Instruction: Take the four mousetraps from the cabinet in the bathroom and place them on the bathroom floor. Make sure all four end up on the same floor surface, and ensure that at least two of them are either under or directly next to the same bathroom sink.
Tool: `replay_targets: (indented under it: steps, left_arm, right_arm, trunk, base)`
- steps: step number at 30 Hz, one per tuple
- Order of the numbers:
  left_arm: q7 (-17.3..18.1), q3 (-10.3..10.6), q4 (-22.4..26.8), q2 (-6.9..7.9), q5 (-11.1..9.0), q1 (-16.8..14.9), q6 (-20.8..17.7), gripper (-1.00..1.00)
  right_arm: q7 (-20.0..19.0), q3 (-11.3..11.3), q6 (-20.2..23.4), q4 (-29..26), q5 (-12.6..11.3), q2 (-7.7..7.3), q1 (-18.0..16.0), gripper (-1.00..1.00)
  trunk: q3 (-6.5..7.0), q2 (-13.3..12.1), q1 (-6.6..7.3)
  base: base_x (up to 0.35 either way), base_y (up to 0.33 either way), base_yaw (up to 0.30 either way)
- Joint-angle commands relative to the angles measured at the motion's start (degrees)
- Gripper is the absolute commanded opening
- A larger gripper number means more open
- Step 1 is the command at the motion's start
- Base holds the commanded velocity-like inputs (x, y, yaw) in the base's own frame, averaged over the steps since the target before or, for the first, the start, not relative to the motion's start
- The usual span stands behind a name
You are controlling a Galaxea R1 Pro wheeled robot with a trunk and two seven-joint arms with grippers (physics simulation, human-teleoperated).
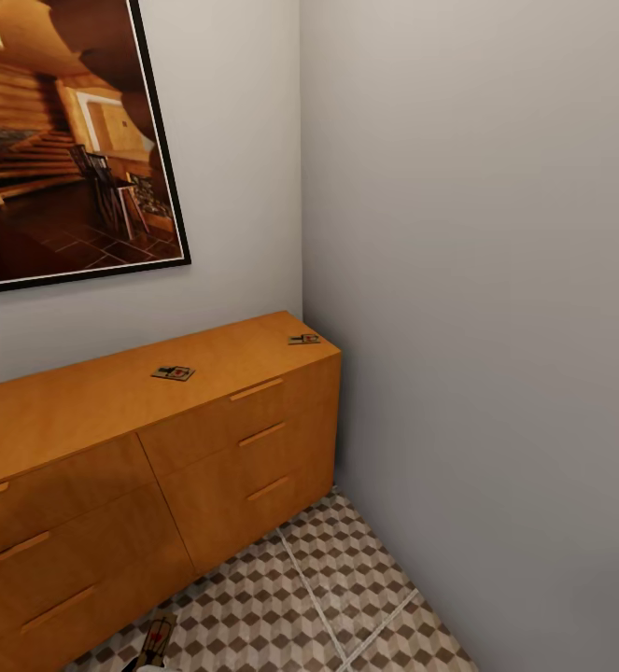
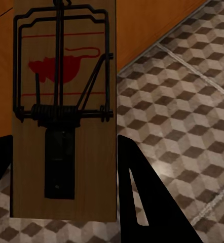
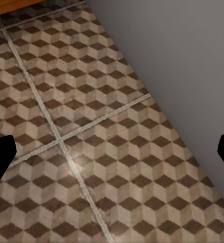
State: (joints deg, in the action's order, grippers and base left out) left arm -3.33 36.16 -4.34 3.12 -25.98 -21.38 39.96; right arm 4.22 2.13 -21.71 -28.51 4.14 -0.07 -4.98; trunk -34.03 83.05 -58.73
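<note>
Two mousetraps lay on the cabinet (image 1: pixel 113 411): one (image 1: pixel 173 372) mid-top, another (image 1: pixel 303 339) at its right corner by the wall. Below its drawers, the left gripper (image 2: pixel 64 167) clenched a third mousetrap (image 2: pixel 64 109) over the bathroom floor (image 1: pixel 346 579). The right gripper (image 3: pixel 112 152) hung spread and empty. Releasing from height could flip or bounce the trap, and no sink was near.

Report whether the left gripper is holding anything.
Shut on a mousetrap: the left gripper's dark fingers flank the board.
</note>
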Motion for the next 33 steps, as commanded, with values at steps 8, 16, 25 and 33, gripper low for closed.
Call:
replay_targets:
  steps: [8,16,25,33]
  left_arm:
    - [-0.5,0.5,-0.1,-0.02,0.1,-0.1,0.2,-1.00]
    - [-0.5,0.5,-0.1,-0.04,0.1,0.0,0.2,-1.00]
    - [-0.5,0.5,-0.1,-0.01,0.1,-0.1,0.2,-1.00]
    - [-0.5,0.5,-0.1,-0.04,0.1,-0.1,0.2,-1.00]
  right_arm:
    - [0.4,0.2,-0.1,0.0,0.5,-0.01,0.0,1.00]
    - [0.4,0.2,-0.1,0.0,0.4,-0.01,0.0,1.00]
    - [0.4,0.2,-0.1,0.0,0.5,-0.01,0.0,1.00]
    - [0.4,0.1,-0.1,0.0,0.5,-0.01,0.0,1.00]
  trunk:
    - [-0.05,0.0,0.00]
    - [-0.05,0.0,0.00]
    - [-0.05,0.0,0.00]
    - [-0.05,0.0,0.00]
  base:
    - [0.000,0.000,0.000]
    - [0.000,0.000,0.000]
    - [0.000,0.000,0.000]
    - [0.000,0.000,0.000]
